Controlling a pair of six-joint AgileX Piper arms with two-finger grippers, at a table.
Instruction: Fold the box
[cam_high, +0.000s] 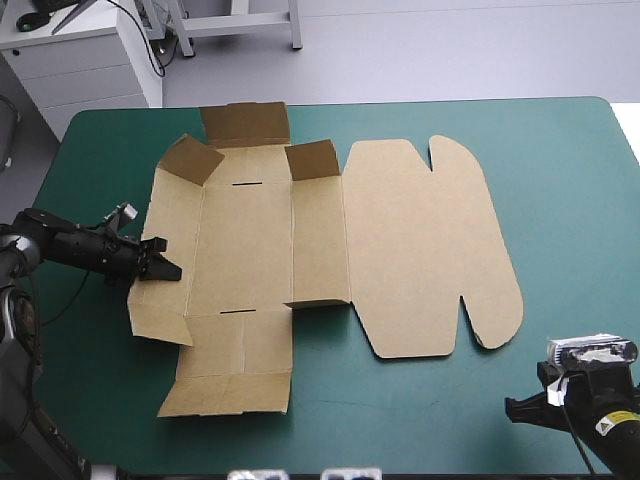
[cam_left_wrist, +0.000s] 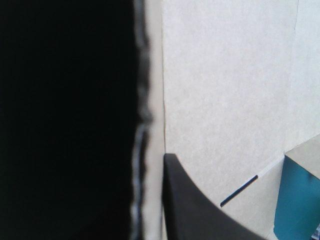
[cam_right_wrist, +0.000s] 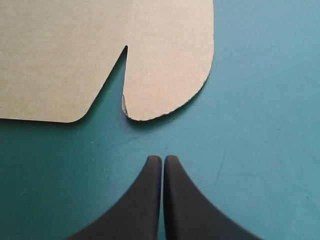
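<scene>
Lying opened out across the middle of the teal-green surface (cam_high: 570, 180), the brown box (cam_high: 420, 250) is resting mostly flat, with its rounded lid panel toward the right and three short flaps (cam_high: 312, 160) standing up along the far side. The left hand (cam_high: 163, 268) is clamping the box's left edge, one black finger (cam_left_wrist: 195, 215) pressing on top of the board while the other is hiding beneath it. The right hand (cam_right_wrist: 162, 161) is sitting clenched and empty near the front right corner of the surface, its fingers meeting in a point just short of the lid's rounded tab (cam_right_wrist: 170, 85) and not touching it.
</scene>
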